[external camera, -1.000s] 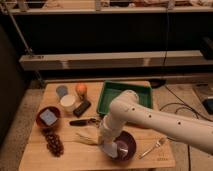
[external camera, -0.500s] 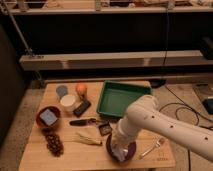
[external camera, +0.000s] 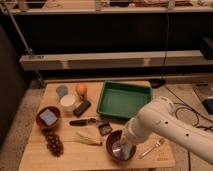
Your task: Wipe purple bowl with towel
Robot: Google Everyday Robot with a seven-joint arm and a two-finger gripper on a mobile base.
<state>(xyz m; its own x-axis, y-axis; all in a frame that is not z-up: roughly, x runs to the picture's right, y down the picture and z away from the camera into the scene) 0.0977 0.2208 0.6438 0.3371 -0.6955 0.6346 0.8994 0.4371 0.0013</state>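
Note:
The purple bowl (external camera: 114, 142) sits on the wooden table (external camera: 75, 160) near its front edge, right of centre. My white arm comes in from the right and reaches out over the bowl. My gripper (external camera: 125, 139) is above the bowl with a pale towel (external camera: 119, 148) under it against the bowl's inner surface. The arm hides the bowl's right rim.
A green tray (external camera: 124, 99) stands behind the bowl. A fork (external camera: 151, 148) lies right of it. A banana (external camera: 88, 140), a small dark packet (external camera: 105, 129) and a knife (external camera: 82, 121) lie to its left. Further left are a red bowl (external camera: 48, 117), grapes (external camera: 54, 143), cups and an orange (external camera: 81, 89).
My arm has swung to the right while the gripper stays above the purple bowl, shifting rightward over it.

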